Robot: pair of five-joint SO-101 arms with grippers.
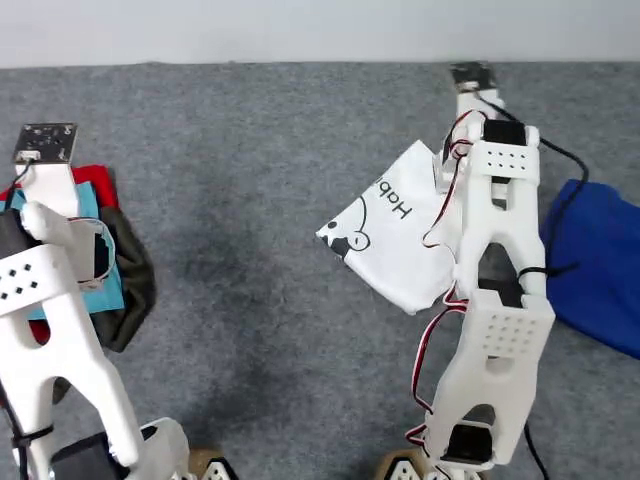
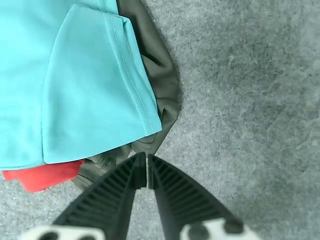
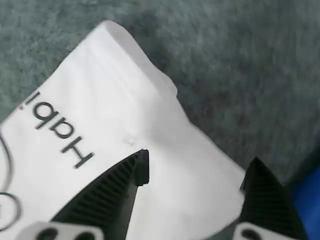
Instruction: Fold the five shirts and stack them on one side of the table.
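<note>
A stack of folded shirts lies at the table's left side: a teal shirt (image 2: pixel 75 85) on top, a red shirt under it, and a dark olive shirt at the bottom. My left gripper (image 2: pixel 146 167) is shut and empty, its tips just off the stack's corner. A white printed shirt (image 1: pixel 395 240) lies folded right of centre. My right gripper (image 3: pixel 197 170) stands open over the white shirt (image 3: pixel 115 115), one finger (image 3: pixel 140 167) on the cloth. A blue shirt (image 1: pixel 595 265) lies bunched at the far right.
The table is covered in grey carpet (image 1: pixel 250 200), with a wide bare stretch between the two arms. A black cable (image 1: pixel 560 215) from the right arm runs across the blue shirt. The back edge of the table meets a pale wall.
</note>
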